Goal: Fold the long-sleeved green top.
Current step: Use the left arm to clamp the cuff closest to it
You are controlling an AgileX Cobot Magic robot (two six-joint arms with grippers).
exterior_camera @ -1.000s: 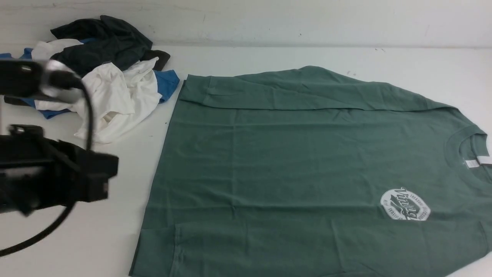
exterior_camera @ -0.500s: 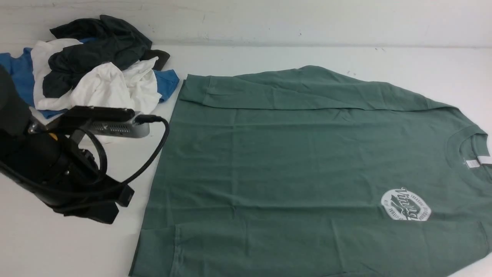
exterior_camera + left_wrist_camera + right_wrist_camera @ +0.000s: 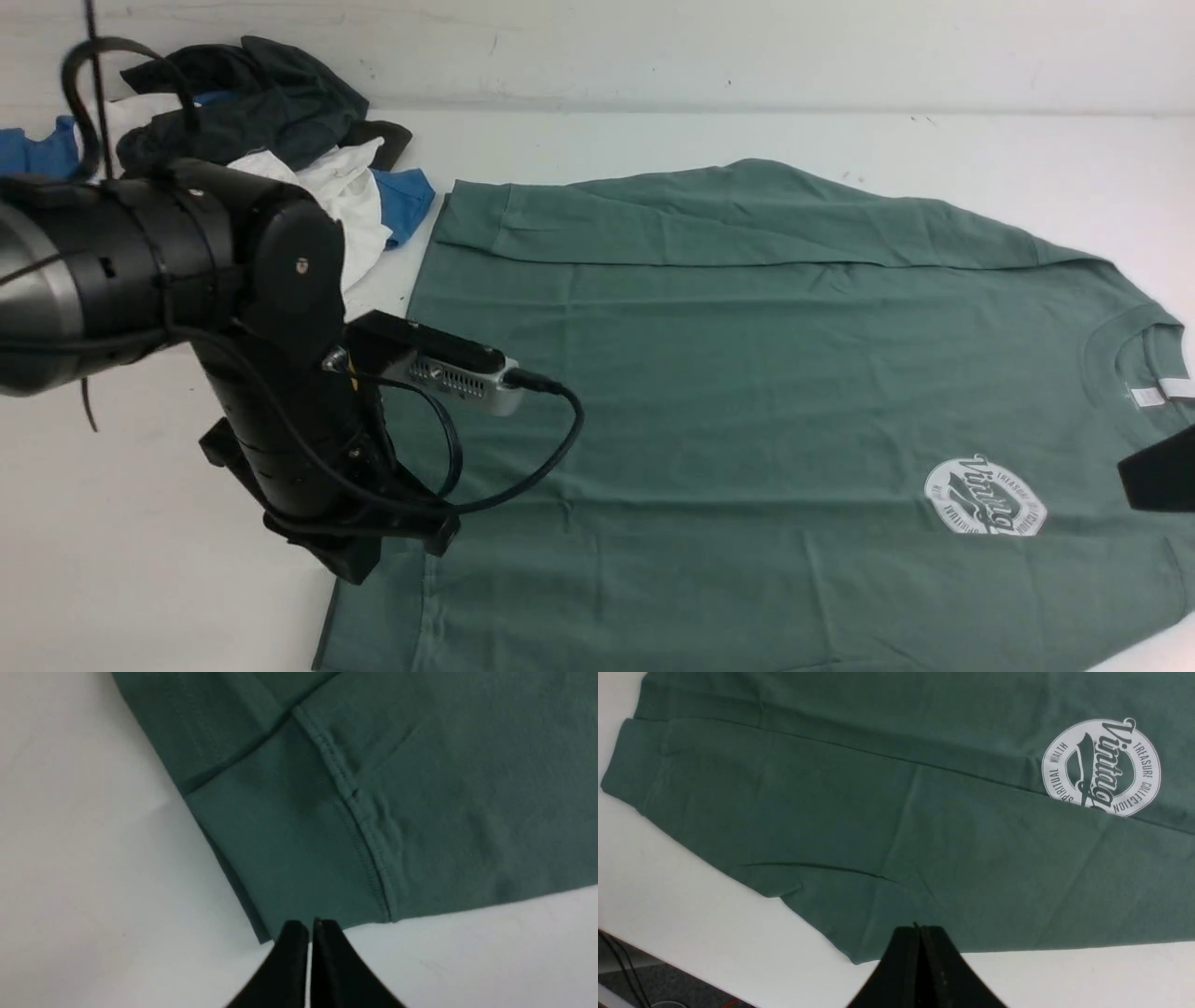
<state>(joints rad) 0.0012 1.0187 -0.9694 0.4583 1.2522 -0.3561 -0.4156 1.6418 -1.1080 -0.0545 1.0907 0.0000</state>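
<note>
The green long-sleeved top (image 3: 747,392) lies spread flat on the white table (image 3: 140,579), hem to the left and ribbed neck (image 3: 1106,350) with its white tag at the right. The round white logo (image 3: 985,497) is near the right end. My left arm (image 3: 280,392) hangs over the hem's near left corner. In the left wrist view my left gripper (image 3: 310,926) is shut and empty, its tips just at the fabric's corner (image 3: 280,896). My right gripper (image 3: 920,931) is shut and empty, above the top's near edge (image 3: 971,882). It shows as a black tip (image 3: 1158,476) beside the logo.
A pile of black, white and blue garments (image 3: 280,140) sits at the back left, just short of the hem's far corner. A wall runs along the back of the table. The table's near edge with cables below it (image 3: 626,961) shows in the right wrist view.
My left arm has come down over the hem's near corner. The right gripper's tip has come into the front view at the right edge. The top has not moved.
</note>
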